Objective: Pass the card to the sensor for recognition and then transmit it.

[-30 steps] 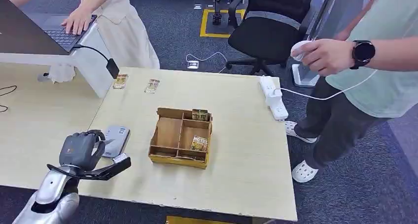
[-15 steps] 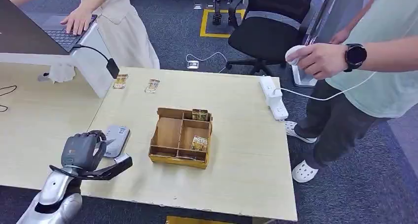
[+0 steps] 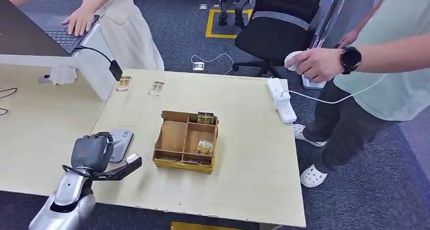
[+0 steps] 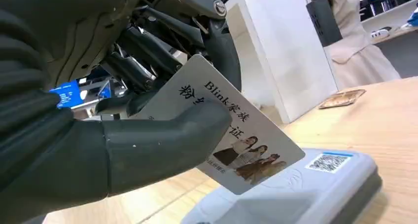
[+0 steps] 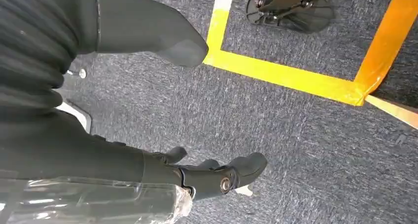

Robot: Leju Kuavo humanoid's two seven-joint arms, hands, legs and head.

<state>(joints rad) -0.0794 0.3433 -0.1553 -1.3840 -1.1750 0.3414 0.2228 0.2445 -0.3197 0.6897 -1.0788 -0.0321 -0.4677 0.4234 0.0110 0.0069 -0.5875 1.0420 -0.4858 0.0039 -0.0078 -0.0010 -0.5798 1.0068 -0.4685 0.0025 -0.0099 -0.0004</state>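
Card (image 4: pixel 231 135) in left hand (image 3: pixel 91 153)

Lighting: even, bright indoor light; source direction cannot be told. Shadows: soft and short under the left hand (image 3: pixel 91 153) and along the wooden box (image 3: pixel 186 141). Glare: mild sheen on the pale table (image 3: pixel 243 154); a reflection on the silver forearm. Focus: head view slightly soft; left wrist view sharp on the card (image 4: pixel 231 140), background blurred. Right wrist view: dimmer.
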